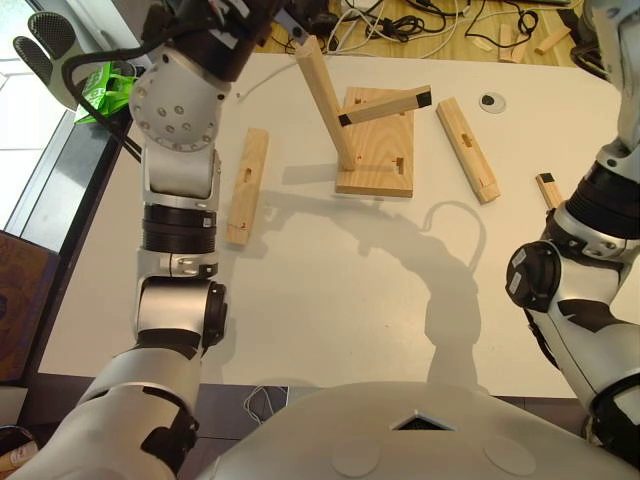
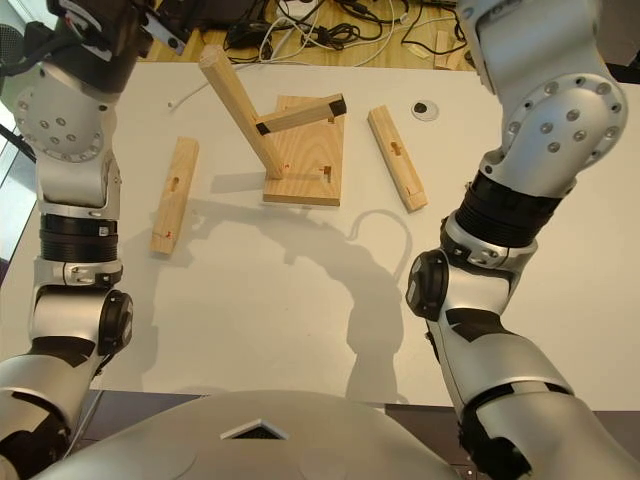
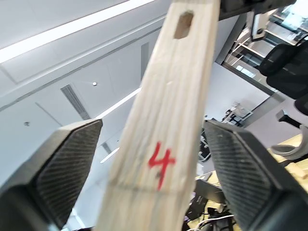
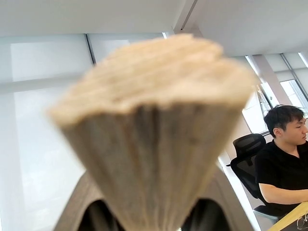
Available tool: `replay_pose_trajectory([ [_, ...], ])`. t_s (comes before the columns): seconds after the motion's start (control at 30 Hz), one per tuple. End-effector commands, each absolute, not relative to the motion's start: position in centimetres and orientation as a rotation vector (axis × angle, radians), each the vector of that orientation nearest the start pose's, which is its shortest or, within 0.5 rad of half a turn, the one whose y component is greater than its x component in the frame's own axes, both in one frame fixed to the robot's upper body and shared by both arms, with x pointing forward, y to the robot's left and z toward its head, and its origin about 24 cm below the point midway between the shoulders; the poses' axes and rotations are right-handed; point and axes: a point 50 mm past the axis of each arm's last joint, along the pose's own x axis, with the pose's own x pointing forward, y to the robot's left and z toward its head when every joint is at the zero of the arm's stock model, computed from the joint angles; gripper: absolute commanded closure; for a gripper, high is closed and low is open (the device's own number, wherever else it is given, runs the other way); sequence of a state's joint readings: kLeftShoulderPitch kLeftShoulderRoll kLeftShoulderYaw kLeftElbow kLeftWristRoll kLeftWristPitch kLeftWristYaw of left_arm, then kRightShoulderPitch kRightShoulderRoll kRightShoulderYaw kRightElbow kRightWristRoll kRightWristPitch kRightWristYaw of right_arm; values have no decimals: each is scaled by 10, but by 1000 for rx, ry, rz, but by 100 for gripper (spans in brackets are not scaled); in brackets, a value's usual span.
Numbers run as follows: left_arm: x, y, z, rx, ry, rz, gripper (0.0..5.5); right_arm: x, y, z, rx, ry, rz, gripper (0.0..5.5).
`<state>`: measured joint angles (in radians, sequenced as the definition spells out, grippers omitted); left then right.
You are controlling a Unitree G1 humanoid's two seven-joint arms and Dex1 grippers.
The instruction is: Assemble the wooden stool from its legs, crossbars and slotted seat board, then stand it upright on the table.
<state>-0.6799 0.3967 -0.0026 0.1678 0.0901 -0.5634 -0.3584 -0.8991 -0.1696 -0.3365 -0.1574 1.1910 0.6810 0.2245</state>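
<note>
Left eye view: the slotted seat board [image 1: 380, 175] lies flat on the white counter [image 1: 300, 300], toward its far side. A leg [image 1: 328, 105] rises from the board's near-left part, tilted away to the left. A crossbar [image 1: 385, 105] with a black tip runs from the leg's middle out over the board to the right. A second leg [image 1: 247, 185] lies flat left of the board, apart from it. A third leg [image 1: 467, 148] lies flat to the right, also apart. A short black-tipped piece [image 1: 547, 188] lies farther right on the counter.

In the left wrist view a wooden piece [image 3: 163, 144], marked with a red 4 and slotted toward its far end, runs between the dark pads [image 3: 67, 168] of the left gripper [image 3: 153, 124], against the ceiling. The jaws are released: ceiling shows between one pad and the wood, while the other pad's tip sits right at the wood's edge.

In the right wrist view a wooden end [image 4: 154, 120] faces the camera, end grain forward, at the right gripper [image 4: 147, 214]. Whether those jaws are clenched on it I cannot tell, nor whether it is the same piece.

A small round disc [image 1: 492, 101] sits beyond the third leg, and cables [image 1: 400, 20] lie on a wooden table past the counter.
</note>
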Motion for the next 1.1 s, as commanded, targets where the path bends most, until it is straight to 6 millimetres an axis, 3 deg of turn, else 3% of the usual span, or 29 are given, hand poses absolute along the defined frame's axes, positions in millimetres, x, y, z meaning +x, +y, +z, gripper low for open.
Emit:
replay_pose_trajectory([
  [0.03, 313, 181, 247, 703, -929, -245, 98, 299, -153, 317, 746, -565, 863, 451],
  [0.1, 316, 211, 240, 670, -841, -84, 59, 300, -171, 319, 724, -597, 771, 451],
  [0.17, 321, 236, 221, 614, -690, 24, 56, 301, -188, 320, 691, -616, 669, 451],
  [0.2, 326, 241, 200, 597, -577, 15, 56, 303, -193, 317, 601, -609, 610, 451],
  [0.27, 330, 235, 150, 598, -344, -105, 56, 308, -195, 305, 413, -569, 512, 451],
  [0.3, 328, 222, 123, 627, -244, -232, 56, 311, -197, 297, 352, -545, 470, 451],
  [0.43, 314, 188, 79, 697, -81, -522, 56, 320, -205, 278, 277, -500, 375, 451],
  [0.53, 298, 169, 50, 723, 25, -681, 56, 330, -213, 243, 257, -378, 317, 451],
  [0.7, 289, 158, 38, 681, 80, -741, 56, 332, -221, 193, 348, -196, 333, 451],
  [0.8, 281, 148, 35, 665, 93, -829, 56, 330, -232, 172, 555, -125, 322, 451],
  [0.93, 274, 142, 30, 663, 126, -869, 56, 325, -226, 168, 734, -106, 355, 451],
  [1.1, 267, 144, 24, 675, 226, -903, 56, 318, -216, 156, 794, -44, 344, 451],
])
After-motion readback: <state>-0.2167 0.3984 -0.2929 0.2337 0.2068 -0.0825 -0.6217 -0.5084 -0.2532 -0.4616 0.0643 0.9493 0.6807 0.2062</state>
